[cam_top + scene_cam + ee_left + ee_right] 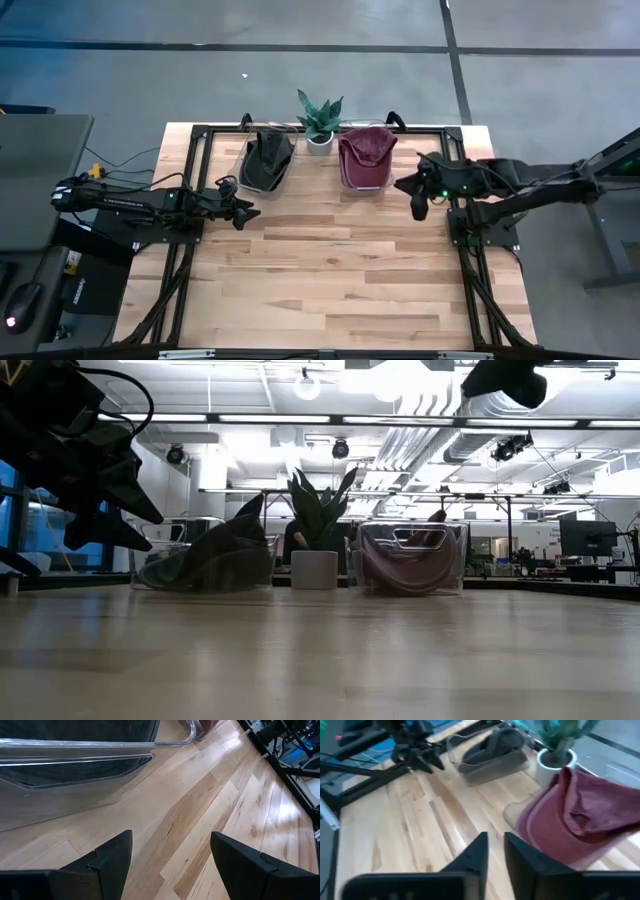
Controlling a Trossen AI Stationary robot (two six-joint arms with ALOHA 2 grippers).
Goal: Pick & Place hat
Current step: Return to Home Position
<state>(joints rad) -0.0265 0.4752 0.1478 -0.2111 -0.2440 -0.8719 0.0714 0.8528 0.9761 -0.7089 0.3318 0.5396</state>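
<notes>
Pale wooden planks made up the table [330, 290], which sat inside a black frame. At its left edge the left arm reached in low over the boards, and the left gripper [250, 212] hung just in front of the left bin [150, 545] without touching it. In the left wrist view its jaws stood wide apart with only bare wood between them, gripping nothing. The clear left bin stood at the far edge of the table, and the black cap [268, 160] lay inside it, slumped against the wall. Just right of that bin stood a plant [320, 112] with spiky green leaves in a white pot [319, 142], set between the two bins. The right bin [363, 186], also clear, held the red cap [365, 150], whose cloth was heaped above the rim; whether more than one cap lay there could not be told. Further right, the right gripper [416, 210] hung above the table, near the right bin but apart from it. Its jaws were drawn nearly together, a narrow slit of wood showing between them, and they held nothing.
</notes>
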